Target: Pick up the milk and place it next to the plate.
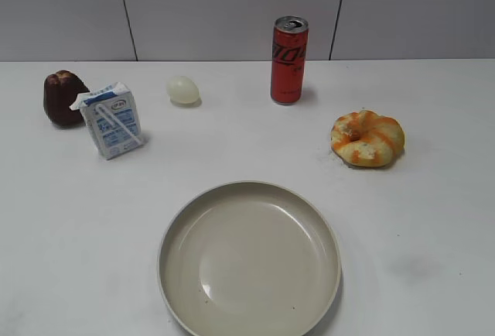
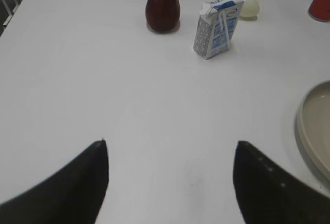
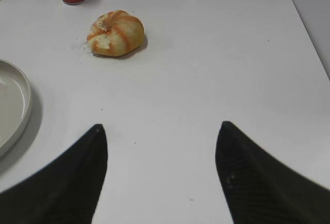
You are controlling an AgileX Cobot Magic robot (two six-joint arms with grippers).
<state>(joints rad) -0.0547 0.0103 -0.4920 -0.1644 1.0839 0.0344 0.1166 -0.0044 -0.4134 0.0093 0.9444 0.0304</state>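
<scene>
Left wrist view: milk (image 2: 217,29) at 1 o'clock, untouched | left gripper (image 2: 170,175) wide open, empty; right gripper (image 3: 161,170) too | next we reach, then set it beside plate (image 2: 311,131).

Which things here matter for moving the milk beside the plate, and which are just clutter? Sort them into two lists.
Part of the job:
- milk, upright at the left
- plate, at the front centre
- left gripper, jaws apart, nearest the milk

Just lying about:
- red can
- dark red fruit
- pale egg-shaped thing
- orange-striped bun
- right gripper, jaws apart
</scene>
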